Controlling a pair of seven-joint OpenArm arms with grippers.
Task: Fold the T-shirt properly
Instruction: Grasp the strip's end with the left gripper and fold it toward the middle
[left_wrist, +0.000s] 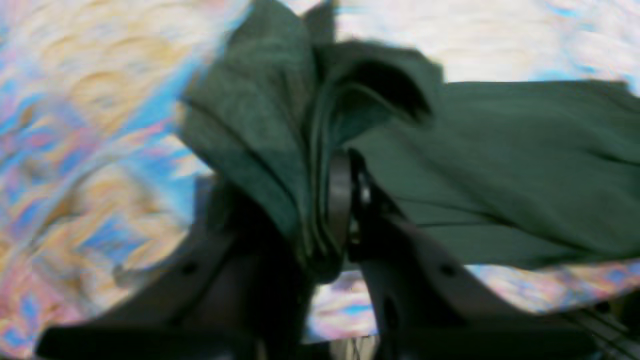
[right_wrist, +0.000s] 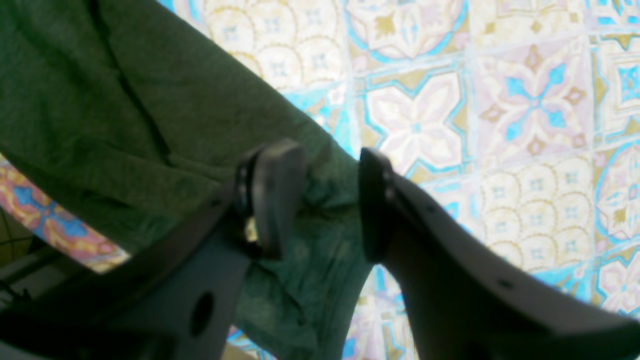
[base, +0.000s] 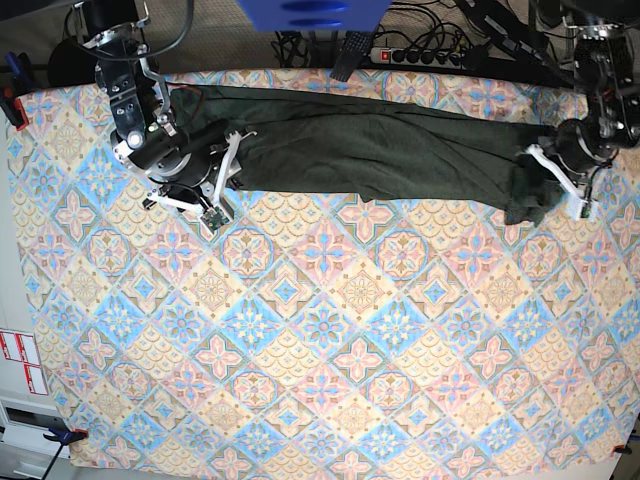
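The T-shirt (base: 380, 150) lies stretched in a band along the far edge of the table (base: 320, 330). The left gripper (left_wrist: 320, 210) pinches a bunched end; the right gripper (right_wrist: 330, 200) stands parted above loose fabric. Uneven tension could pull the cloth from the pinching jaws, skewing the fold.

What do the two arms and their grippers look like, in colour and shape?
Both arms are black, built of rounded joint housings with black cables running along them. Near each wrist sit white bracket-like parts. The left gripper and the right gripper each have two matte dark grey fingers that widen toward the base, with small round holes in the sides and flat rounded pads at the tips. No markings are readable.
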